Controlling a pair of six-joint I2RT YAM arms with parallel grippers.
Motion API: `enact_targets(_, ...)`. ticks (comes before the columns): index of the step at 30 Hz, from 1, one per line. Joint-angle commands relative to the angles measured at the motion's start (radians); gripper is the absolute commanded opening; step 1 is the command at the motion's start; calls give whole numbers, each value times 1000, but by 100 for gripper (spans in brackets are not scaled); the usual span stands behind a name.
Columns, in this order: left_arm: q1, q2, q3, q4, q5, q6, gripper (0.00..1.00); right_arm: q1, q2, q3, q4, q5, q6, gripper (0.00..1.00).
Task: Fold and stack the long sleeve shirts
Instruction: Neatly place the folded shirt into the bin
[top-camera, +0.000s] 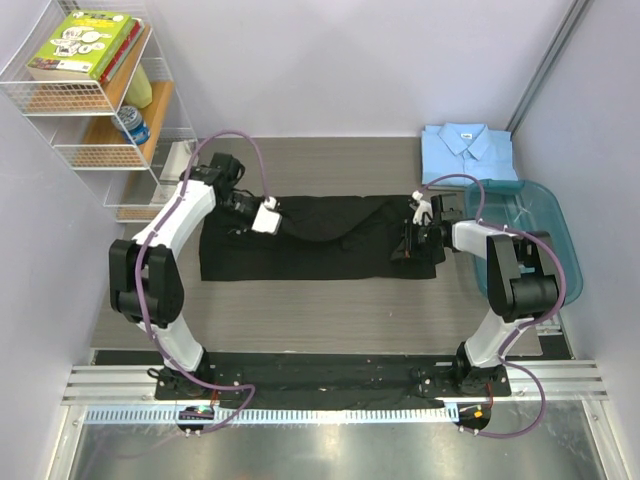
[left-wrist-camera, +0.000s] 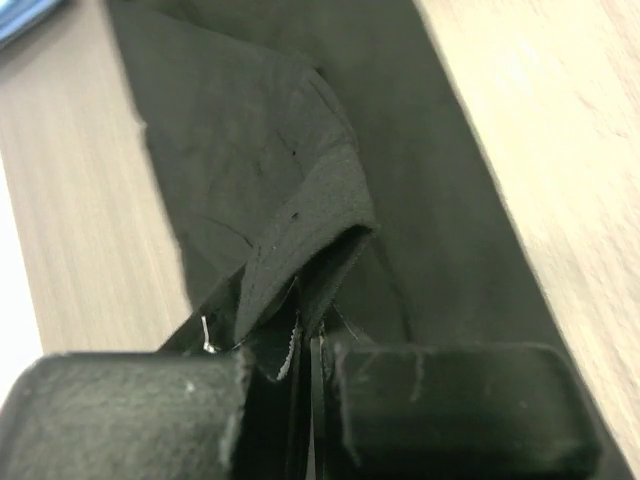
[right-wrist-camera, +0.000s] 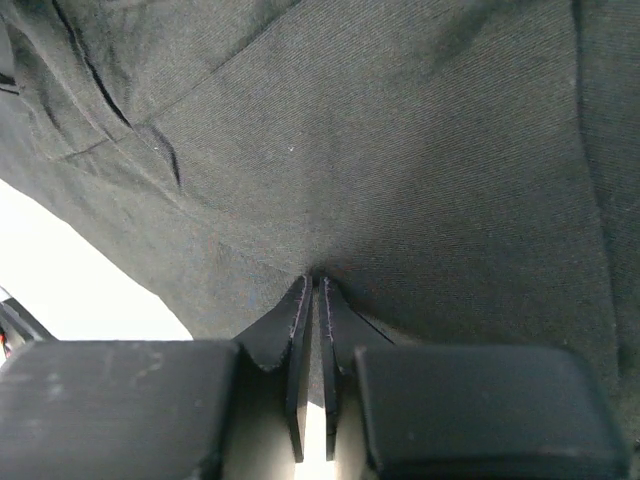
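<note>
1. The black shirt (top-camera: 320, 250) lies on the table (top-camera: 300, 315) as one long dark band. Its long axis runs left to right, parallel to the near edge where the arm bases sit.
2. I cannot tell which end is the collar; no buttons or collar show in any view.
3. The band's near edge is fairly straight, while its far edge is uneven and a curved seam or fold line crosses the middle. The cloth is plain matte black, with a fine weave visible from the right wrist (right-wrist-camera: 420, 150).
4. The left fingers (top-camera: 280, 222) are well in from the far edge of the band, in its left third. From the left wrist they (left-wrist-camera: 345, 372) are clenched on a doubled fold of black shirt (left-wrist-camera: 270, 160), which rises out of them as a rounded flap.
5. The right fingers (top-camera: 408, 240) are at the right end of the band, about mid-width. From the right wrist they (right-wrist-camera: 340, 335) are drawn almost together, with the cloth puckering at their tips, so I read them as grasping the black shirt (a thin slit remains between them).
6. The light blue shirt (top-camera: 468, 152) sits folded in a neat rectangle at the far right of the table. Its collar points away from the arms and its front faces up.
7. It is just beyond the far rim of the teal tub (top-camera: 552, 222), which stands to the right of the black band.
</note>
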Motion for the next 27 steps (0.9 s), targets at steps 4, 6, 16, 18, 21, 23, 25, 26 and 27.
enact_targets(4,41,-35,-139,-148,-70,429,1,-4,-1,19,-26,38,-22,13)
enact_targets(6,55,-23,-162,-90,-93,436,0,-2,-13,19,-32,36,-28,13)
enact_targets(16,141,60,-116,-93,-147,496,4,-2,-74,36,-104,-22,-76,14)
enact_targets(18,153,62,-119,-71,-150,504,7,-2,-121,36,-127,-63,-99,14)
enact_targets(21,158,72,-133,-30,-159,513,9,-2,-172,39,-167,-100,-117,14)
enact_targets(23,156,87,-124,1,-165,521,8,-4,-209,44,-193,-111,-148,14)
enact_targets(25,156,98,-114,25,-173,547,5,-2,-238,53,-242,-129,-188,14)
enact_targets(26,158,110,-111,32,-176,559,3,-4,-248,53,-254,-135,-199,14)
enact_targets(27,158,118,-93,32,-180,568,1,-4,-257,57,-274,-149,-209,15)
